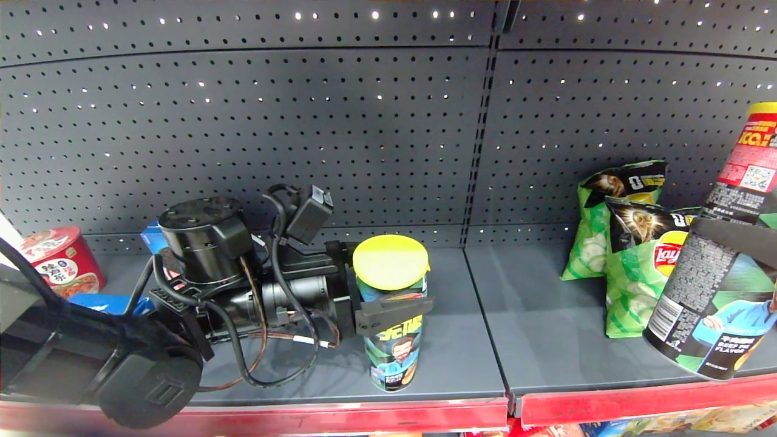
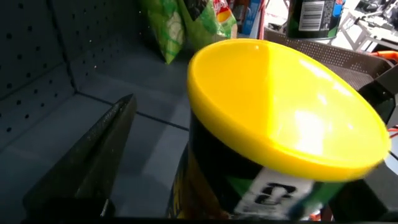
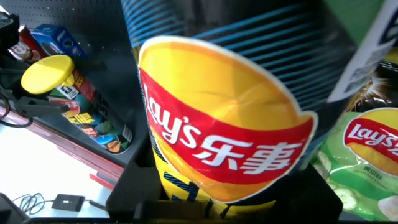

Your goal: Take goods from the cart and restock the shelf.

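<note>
Placement looks nearly done for the yellow-lidded can (image 1: 391,346): it stands upright near the front edge of the shelf (image 1: 546,340). The left pincer (image 1: 393,300) straddles it with jaws apart, one finger (image 2: 87,162) visibly clear of its side. The right pincer (image 1: 737,243) is clamped on a second can (image 1: 698,321), held tilted just beside the green chip bags (image 1: 631,267), probably awaiting its own spot.

Bright overhead light — glare on the yellow lid (image 2: 298,118), fisheye bend at head-view edges
</note>
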{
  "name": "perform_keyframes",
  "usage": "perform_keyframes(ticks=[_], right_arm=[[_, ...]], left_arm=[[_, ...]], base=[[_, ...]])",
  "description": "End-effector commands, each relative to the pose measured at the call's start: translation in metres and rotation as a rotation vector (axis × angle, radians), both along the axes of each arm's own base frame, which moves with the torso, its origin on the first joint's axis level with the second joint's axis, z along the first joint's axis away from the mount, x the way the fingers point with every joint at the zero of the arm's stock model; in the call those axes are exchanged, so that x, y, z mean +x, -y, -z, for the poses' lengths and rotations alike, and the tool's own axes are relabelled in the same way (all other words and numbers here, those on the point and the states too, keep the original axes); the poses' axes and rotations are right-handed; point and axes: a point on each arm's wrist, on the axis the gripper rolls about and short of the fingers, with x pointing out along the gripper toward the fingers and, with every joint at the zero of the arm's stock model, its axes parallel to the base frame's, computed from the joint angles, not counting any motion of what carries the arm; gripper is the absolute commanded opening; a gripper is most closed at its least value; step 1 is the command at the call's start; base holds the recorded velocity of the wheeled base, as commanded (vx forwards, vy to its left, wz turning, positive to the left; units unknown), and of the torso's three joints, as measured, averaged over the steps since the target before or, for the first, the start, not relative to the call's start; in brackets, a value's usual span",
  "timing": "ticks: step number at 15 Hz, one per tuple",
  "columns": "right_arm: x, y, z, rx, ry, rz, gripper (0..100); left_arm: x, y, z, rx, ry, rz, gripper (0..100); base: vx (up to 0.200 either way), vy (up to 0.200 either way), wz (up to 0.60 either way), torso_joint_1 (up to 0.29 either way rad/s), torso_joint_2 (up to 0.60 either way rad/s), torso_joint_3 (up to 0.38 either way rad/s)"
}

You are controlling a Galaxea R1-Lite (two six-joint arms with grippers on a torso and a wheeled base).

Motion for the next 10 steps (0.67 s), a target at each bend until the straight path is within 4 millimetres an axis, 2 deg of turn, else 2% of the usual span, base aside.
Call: perform_keyframes(ticks=[1,5,8,10], right_arm=[[0.000,0.000,0.000,0.001,0.001,-0.002,0],[0.000,0.000,0.000,0.001,0.001,-0.003,0],[0.000,-0.001,0.000,0.000,-0.002,-0.006,0],[0.000,-0.001,0.001,-0.001,-0.005,-0.006,0]], left_arm=[[0.000,-0.001,0.001,0.001,-0.004,-0.002,100],[-0.003,-0.005,0.003,0.006,-0.013,-0.010,100],[-0.013,-0.019,0.003,0.012,-0.023,-0.036,100],[-0.013,-0.029,-0.003,0.004,-0.008,-0.066,100]], base=[[0.000,0.000,0.00,0.000,0.00,0.000],[0.000,0.000,0.00,0.000,0.00,0.000],[0.000,0.000,0.00,0.000,0.00,0.000],[0.000,0.000,0.00,0.000,0.00,0.000]])
